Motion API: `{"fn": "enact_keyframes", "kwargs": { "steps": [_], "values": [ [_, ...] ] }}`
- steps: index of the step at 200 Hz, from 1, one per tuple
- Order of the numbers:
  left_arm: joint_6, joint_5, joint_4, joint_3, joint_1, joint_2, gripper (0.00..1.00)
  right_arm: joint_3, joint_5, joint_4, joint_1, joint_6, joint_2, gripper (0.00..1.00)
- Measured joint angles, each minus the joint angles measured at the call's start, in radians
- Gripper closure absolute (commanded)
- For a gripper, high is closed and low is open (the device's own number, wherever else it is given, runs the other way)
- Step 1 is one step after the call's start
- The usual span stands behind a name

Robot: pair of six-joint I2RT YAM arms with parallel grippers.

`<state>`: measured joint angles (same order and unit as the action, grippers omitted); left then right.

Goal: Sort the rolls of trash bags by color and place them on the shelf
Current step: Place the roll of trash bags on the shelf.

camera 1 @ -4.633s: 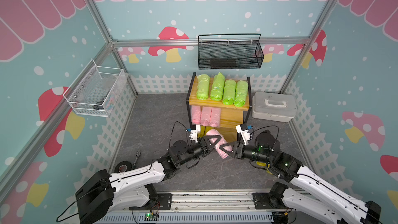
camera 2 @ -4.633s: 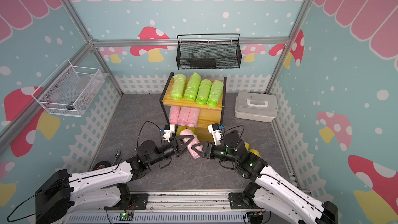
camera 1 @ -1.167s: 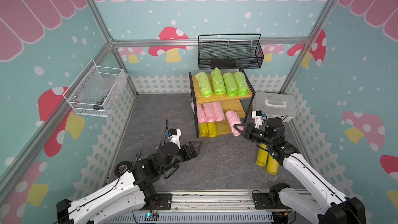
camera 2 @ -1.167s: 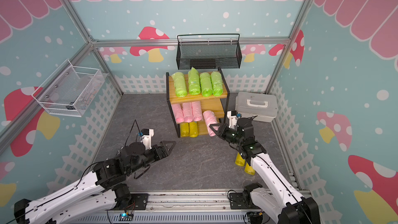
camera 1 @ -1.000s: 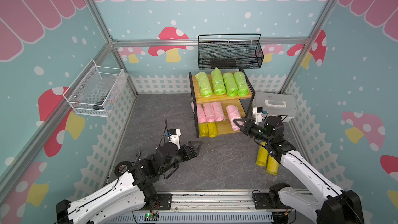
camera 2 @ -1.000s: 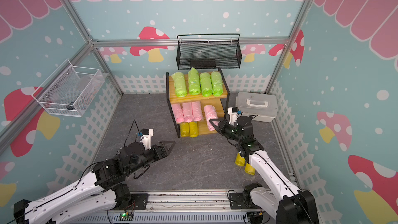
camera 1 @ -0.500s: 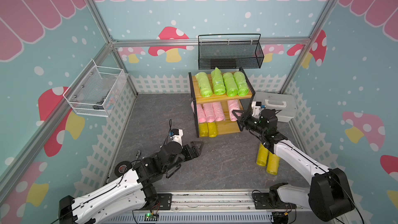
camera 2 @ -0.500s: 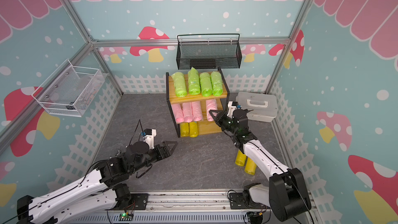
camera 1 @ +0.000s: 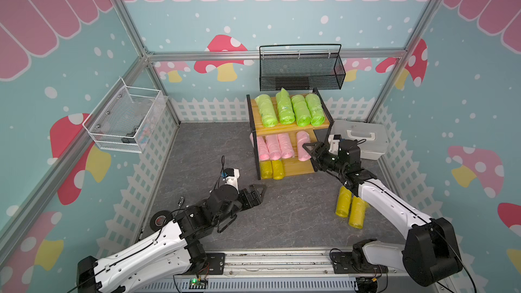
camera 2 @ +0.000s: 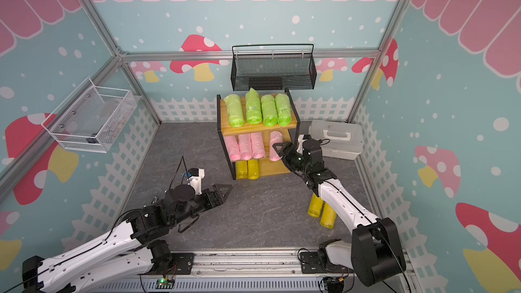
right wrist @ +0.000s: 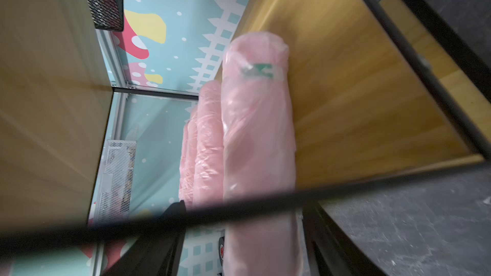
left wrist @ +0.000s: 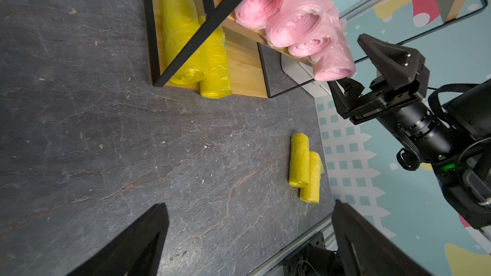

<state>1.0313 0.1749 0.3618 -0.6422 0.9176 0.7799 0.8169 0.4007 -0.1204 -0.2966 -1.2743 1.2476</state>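
Pale pink plastic roll (camera 1: 303, 142) lies on black-framed wooden shelf (camera 1: 297, 166)
Right gripper (camera 1: 309, 152) has its jaws apart, loose around the roll's end; left gripper (camera 1: 260, 193) gapes wide.

— What sort of place did we have there?
— A staged robot test cell, we judged: mushroom-printed walls (camera 1: 222, 52) on aluminium framing (camera 1: 197, 56), white arms (camera 1: 158, 249) mounted on a rail (camera 1: 282, 262) at six o'clock, shelf (camera 1: 293, 128) at twelve.

no words can be read anywhere; the green-and-white sticker (right wrist: 257, 71) on the pink roll (right wrist: 257, 142) is too blurred.
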Motion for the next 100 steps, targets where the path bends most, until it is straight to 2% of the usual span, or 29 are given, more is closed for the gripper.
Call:
{"fn": "enact_keyframes", "kwargs": {
  "steps": [63, 100],
  "values": [
    [0.000, -0.009, 0.000, 0.000, 0.000, 0.000, 0.01, -0.019, 0.001, 0.197, -0.001, 0.097, -0.177, 0.30],
    [0.001, -0.011, -0.005, 0.000, 0.000, 0.000, 0.01, -0.046, 0.011, 0.262, -0.001, 0.118, -0.247, 0.41]
  ]
}}
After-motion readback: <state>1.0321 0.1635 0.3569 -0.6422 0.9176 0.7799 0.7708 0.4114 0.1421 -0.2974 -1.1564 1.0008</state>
